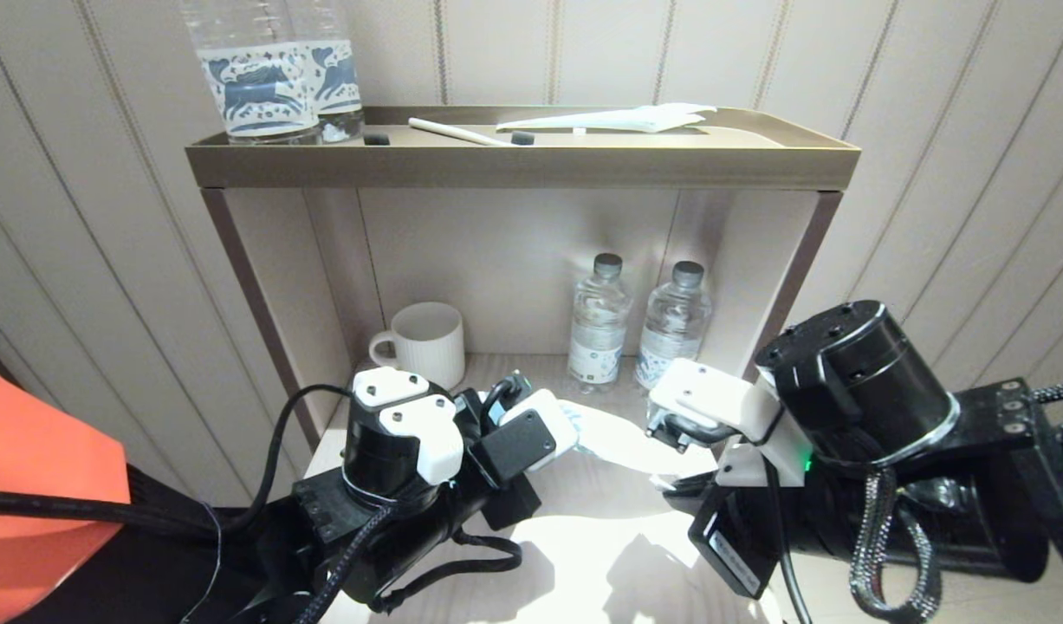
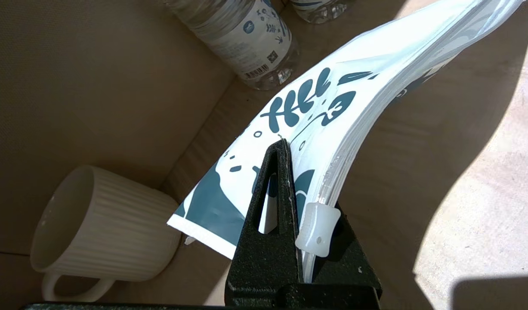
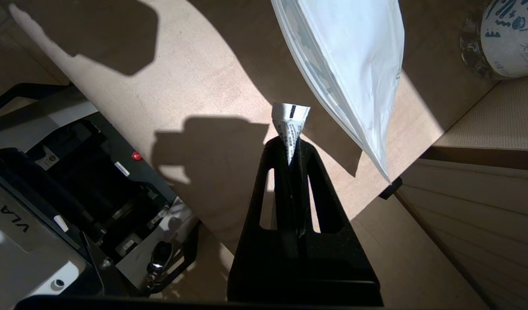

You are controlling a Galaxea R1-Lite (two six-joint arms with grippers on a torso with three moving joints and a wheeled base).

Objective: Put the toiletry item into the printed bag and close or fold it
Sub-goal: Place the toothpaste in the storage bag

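The printed bag, white with dark blue prints, hangs in the air over the lower shelf, between my two arms. My left gripper is shut on the bag's zip edge, right beside the white slider. My right gripper is shut on the toiletry item, a small white printed packet whose crimped end sticks out past the fingertips. That packet sits close to the bag's lower edge but does not touch it. In the head view the right fingertips are in sight.
A white ribbed mug stands at the back left of the shelf, two water bottles at the back right. Shelf side walls close in on both sides. A tray above holds bottles and white items.
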